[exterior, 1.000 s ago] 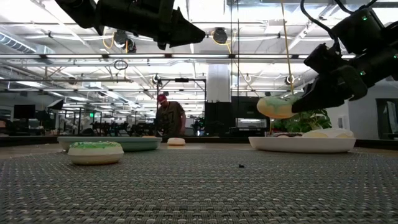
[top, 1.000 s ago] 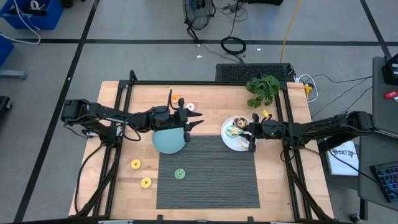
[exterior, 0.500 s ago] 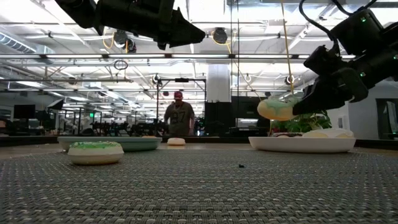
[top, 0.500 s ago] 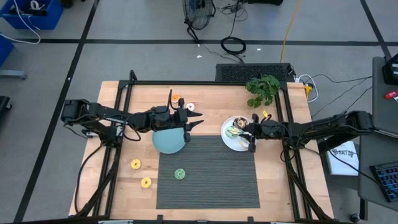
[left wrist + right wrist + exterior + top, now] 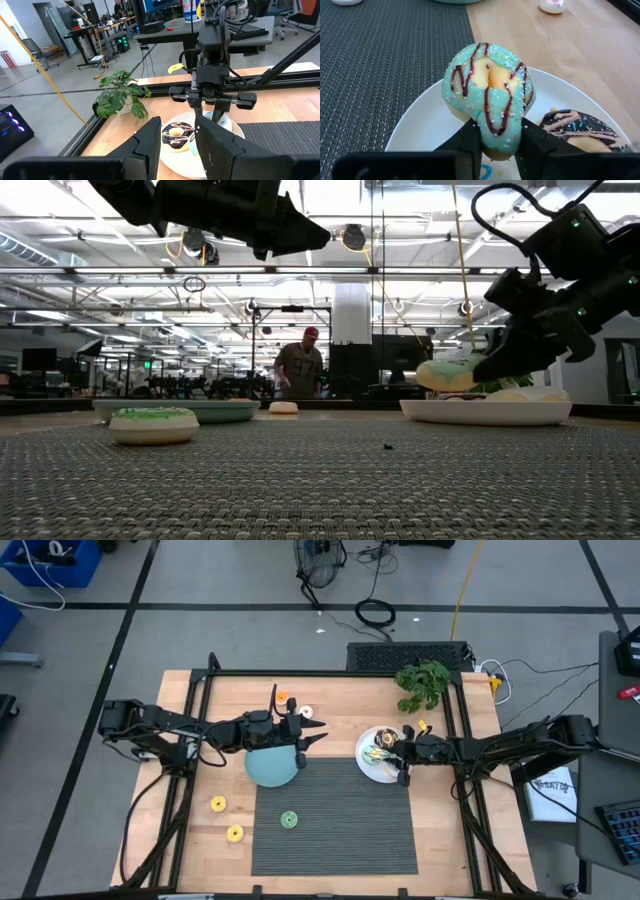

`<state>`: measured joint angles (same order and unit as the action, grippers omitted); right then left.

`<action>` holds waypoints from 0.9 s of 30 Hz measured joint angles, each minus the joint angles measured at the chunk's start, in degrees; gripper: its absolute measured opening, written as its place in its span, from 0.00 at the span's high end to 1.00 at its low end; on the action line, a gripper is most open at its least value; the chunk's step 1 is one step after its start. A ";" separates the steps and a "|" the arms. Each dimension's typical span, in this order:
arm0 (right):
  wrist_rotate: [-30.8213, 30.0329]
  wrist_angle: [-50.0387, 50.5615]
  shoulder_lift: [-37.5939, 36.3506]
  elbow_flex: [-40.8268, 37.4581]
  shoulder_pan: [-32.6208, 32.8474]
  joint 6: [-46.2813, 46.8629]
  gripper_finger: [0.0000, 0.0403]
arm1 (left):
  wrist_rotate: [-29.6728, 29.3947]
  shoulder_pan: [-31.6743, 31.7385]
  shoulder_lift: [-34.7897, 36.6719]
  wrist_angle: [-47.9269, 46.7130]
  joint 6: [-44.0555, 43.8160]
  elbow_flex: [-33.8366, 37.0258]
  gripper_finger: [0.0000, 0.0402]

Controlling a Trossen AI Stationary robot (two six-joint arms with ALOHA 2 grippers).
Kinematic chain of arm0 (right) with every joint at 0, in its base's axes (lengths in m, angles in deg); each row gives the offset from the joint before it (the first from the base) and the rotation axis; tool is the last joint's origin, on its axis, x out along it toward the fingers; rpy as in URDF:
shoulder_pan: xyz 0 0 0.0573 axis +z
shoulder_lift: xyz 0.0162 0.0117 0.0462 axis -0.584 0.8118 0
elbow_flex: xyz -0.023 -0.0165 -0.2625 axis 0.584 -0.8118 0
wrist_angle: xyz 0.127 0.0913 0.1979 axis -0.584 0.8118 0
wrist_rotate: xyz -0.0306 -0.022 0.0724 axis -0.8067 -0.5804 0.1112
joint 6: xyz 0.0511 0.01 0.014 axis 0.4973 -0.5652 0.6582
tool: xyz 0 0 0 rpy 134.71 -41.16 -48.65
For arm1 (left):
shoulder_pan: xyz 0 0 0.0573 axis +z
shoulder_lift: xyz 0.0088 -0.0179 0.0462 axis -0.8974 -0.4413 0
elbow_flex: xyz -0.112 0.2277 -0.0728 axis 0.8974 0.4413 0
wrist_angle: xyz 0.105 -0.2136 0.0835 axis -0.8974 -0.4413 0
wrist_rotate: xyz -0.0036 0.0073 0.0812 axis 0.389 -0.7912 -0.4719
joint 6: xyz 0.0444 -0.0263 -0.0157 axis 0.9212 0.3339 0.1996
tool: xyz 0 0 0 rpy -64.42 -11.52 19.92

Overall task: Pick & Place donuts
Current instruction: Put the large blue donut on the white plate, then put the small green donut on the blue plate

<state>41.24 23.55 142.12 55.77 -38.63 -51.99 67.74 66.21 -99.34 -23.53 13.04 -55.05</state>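
Note:
My right gripper (image 5: 500, 135) is shut on a mint-iced donut with chocolate stripes (image 5: 487, 85) just above the white plate (image 5: 420, 130), which holds a chocolate donut (image 5: 582, 131). In the high view this gripper (image 5: 398, 755) is over the plate (image 5: 372, 768). My left gripper (image 5: 318, 732) hangs open and empty above the teal plate (image 5: 268, 768). A green donut (image 5: 289, 820) lies on the dark mat. Two yellow donuts (image 5: 218, 804) (image 5: 235, 833) lie on the wood near the left. An orange donut (image 5: 282, 697) and a white donut (image 5: 305, 712) lie at the far side. My right gripper pinches the mint donut's ring (image 5: 492, 125) between its two fingers, on the part nearest the gripper. The fingers come from the table's right, slanting down. The donut (image 5: 450, 372) stands out beyond the fingertips, lifted clear just above the white plate (image 5: 485, 412).
A potted green plant (image 5: 423, 682) stands at the far right behind the white plate. The dark ribbed mat (image 5: 335, 830) covers the near middle of the table. A person (image 5: 300, 370) stands in the room beyond the table.
My right gripper has sunk a little toward the white plate with the mint donut still between its fingers. The person in the room behind has walked toward the right.

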 joint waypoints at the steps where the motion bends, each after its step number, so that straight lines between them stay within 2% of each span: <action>1: -0.02 -0.19 0.00 0.00 0.00 -0.21 0.78 | 0.00 0.00 0.00 0.00 0.00 0.00 0.69; 9: -0.05 -0.42 -0.11 0.00 0.00 0.05 0.51 | 0.00 0.00 0.00 -0.07 0.00 0.00 0.69; 14: 0.00 -0.38 -0.11 0.00 0.00 1.10 0.40 | 0.00 0.00 0.00 -0.14 0.00 0.00 0.69; 18: 0.02 -0.20 -0.89 0.00 0.00 1.12 0.36 | 0.02 0.00 -0.02 -0.93 0.00 0.00 0.69; 27: 0.04 3.40 -8.30 0.00 0.00 1.16 0.37 | 0.02 0.00 -0.02 -2.19 -0.96 0.00 0.69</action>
<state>41.28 26.95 133.82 55.77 -38.63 -50.83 67.76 66.21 -99.36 -25.72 12.07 -55.05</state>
